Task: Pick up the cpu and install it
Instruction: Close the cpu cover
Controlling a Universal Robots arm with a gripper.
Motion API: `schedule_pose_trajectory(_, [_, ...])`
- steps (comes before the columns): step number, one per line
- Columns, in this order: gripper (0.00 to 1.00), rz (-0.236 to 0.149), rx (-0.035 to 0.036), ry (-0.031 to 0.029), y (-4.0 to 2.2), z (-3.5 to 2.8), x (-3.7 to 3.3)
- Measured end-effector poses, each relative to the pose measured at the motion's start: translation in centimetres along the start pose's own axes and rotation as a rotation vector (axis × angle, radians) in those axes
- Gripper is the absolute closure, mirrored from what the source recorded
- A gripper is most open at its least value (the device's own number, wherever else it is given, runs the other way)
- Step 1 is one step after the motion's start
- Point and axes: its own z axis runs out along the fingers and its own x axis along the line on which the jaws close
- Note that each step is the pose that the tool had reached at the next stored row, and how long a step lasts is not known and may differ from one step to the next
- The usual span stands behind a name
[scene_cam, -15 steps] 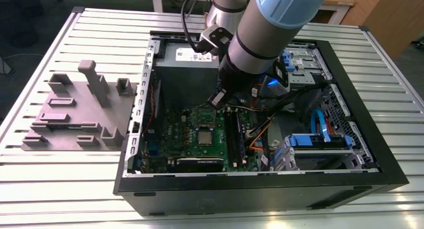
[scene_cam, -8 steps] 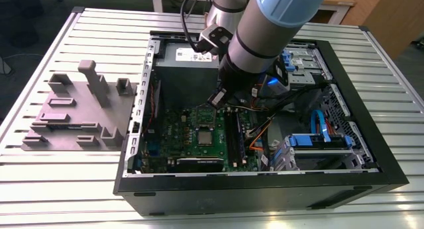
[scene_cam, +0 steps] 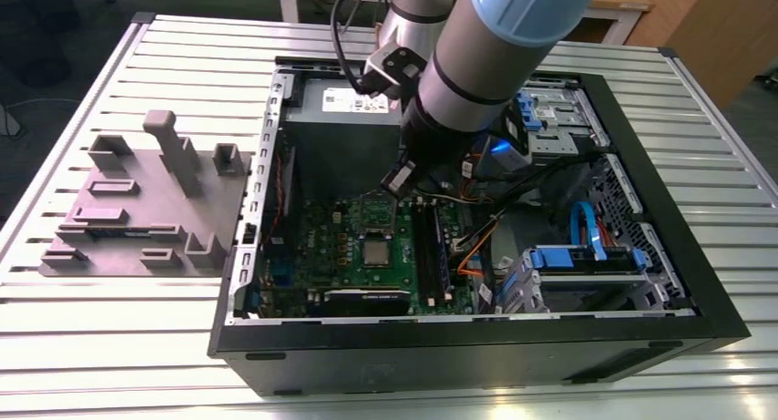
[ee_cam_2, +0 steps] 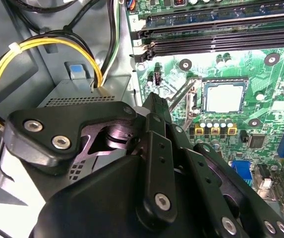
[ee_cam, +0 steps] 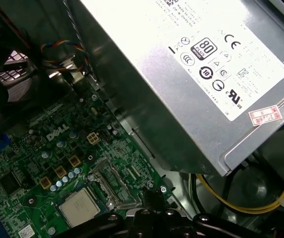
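The cpu (scene_cam: 377,251), a small silvery square chip, lies flat in its socket on the green motherboard (scene_cam: 328,247) inside the open computer case. Both wrist views show the cpu (ee_cam_2: 223,96) (ee_cam: 80,207) from above, with the socket's metal hold-down frame (ee_cam: 114,184) swung open beside it. My gripper (scene_cam: 403,179) hangs above the board between the socket and the grey box, a short way off the chip and not touching it. Its black fingers meet at the tip, so the gripper (ee_cam_2: 155,101) (ee_cam: 149,194) is shut with nothing in it.
The big grey power supply box (ee_cam: 196,74) (scene_cam: 346,101) stands close beside the gripper. Long black memory slots (ee_cam_2: 221,34) run along one side of the socket. Yellow cables (ee_cam_2: 42,47) loop near the box. A blue drive cage (scene_cam: 584,261) fills the case's right. A grey fixture (scene_cam: 146,201) stands on the table's left.
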Motion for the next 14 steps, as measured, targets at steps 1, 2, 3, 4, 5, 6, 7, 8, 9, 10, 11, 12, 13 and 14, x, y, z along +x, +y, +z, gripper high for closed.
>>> schedule_pose_trajectory(1, [0.90, -0.001, 0.0000, 0.0003, 0.02, -0.01, -0.01])
schedule_pose_trajectory(2, [0.90, -0.002, -0.0001, 0.0004, 0.03, -0.03, -0.02])
schedule_pose_trajectory(3, [0.90, -0.003, -0.0001, 0.0007, 0.06, -0.04, -0.02])
schedule_pose_trajectory(4, [0.90, -0.004, -0.0002, 0.0010, 0.08, -0.06, -0.02])
schedule_pose_trajectory(5, [0.90, -0.005, -0.0003, 0.0010, 0.10, -0.06, -0.02])
schedule_pose_trajectory(6, [0.90, -0.006, -0.0003, 0.0013, 0.12, -0.08, -0.01])
schedule_pose_trajectory(7, [0.90, -0.006, -0.0003, 0.0016, 0.13, -0.10, -0.02])
schedule_pose_trajectory(8, [0.90, -0.007, -0.0004, 0.0017, 0.14, -0.10, -0.02])
schedule_pose_trajectory(9, [0.90, -0.008, -0.0005, 0.0018, 0.15, -0.11, -0.01])
schedule_pose_trajectory(10, [0.90, -0.009, -0.0006, 0.0020, 0.16, -0.12, -0.01])
schedule_pose_trajectory(11, [0.90, -0.010, -0.0006, 0.0023, 0.17, -0.13, -0.01])
schedule_pose_trajectory(12, [0.90, -0.011, -0.0007, 0.0024, 0.18, -0.14, -0.01])
schedule_pose_trajectory(13, [0.90, -0.011, -0.0006, 0.0027, 0.19, -0.16, 0.00])
schedule_pose_trajectory(14, [0.90, -0.012, -0.0007, 0.0029, 0.20, -0.18, 0.00])
